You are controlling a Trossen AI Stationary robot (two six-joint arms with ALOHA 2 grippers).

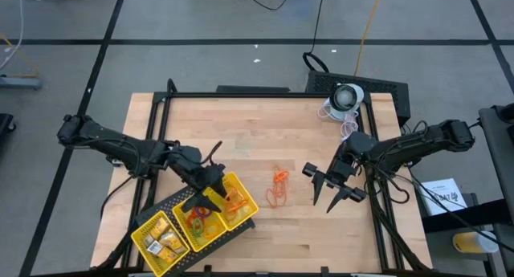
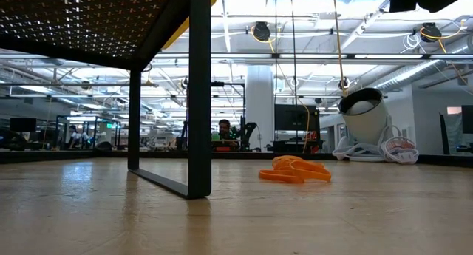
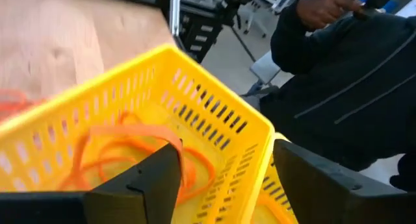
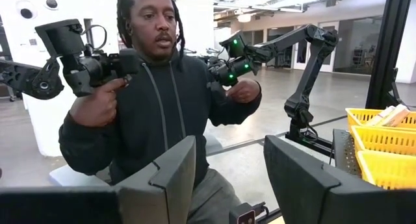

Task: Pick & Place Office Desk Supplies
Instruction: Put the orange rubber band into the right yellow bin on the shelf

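Yellow perforated plastic forms the three-compartment tray [image 1: 165,217], which sits near the front left corner of the pale wooden surface [image 1: 257,132], turned at an angle to the edge. In the high view, the compartment nearest the surface's corner holds small yellow-gold blocky pieces [image 1: 163,238]. The middle compartment holds little red and green rings [image 1: 199,222]. The third compartment holds thin orange rubber-band loops [image 1: 234,201].

The left pincer [image 1: 210,189] hangs directly over the tray, above the boundary between the middle and third compartments. The left wrist view shows its two dark fingers [image 3: 140,188] spread apart and an orange band hanging from one of them, with the tangle of orange loops [image 3: 123,152] lying in the compartment beneath them. Whether the fingertips touch the tray cannot be determined.

A second, loose bunch of orange rubber-band loops [image 1: 278,187] lies on the bare wood near the centre of the surface, between the tray and the right pincer. In the low view this bunch [image 2: 294,170] rests flat on the wood.

The right pincer [image 1: 335,190] is positioned right of centre, near the loose bunch but not touching it. Its fingers [image 4: 162,178] are partly open, with nothing between them.

A white domed device with coiled cable [image 1: 344,100] stands at the rear right of the surface.

A person in a dark hooded top [image 4: 162,100] sits beyond the surface, holding a handheld control arm [image 4: 65,62].
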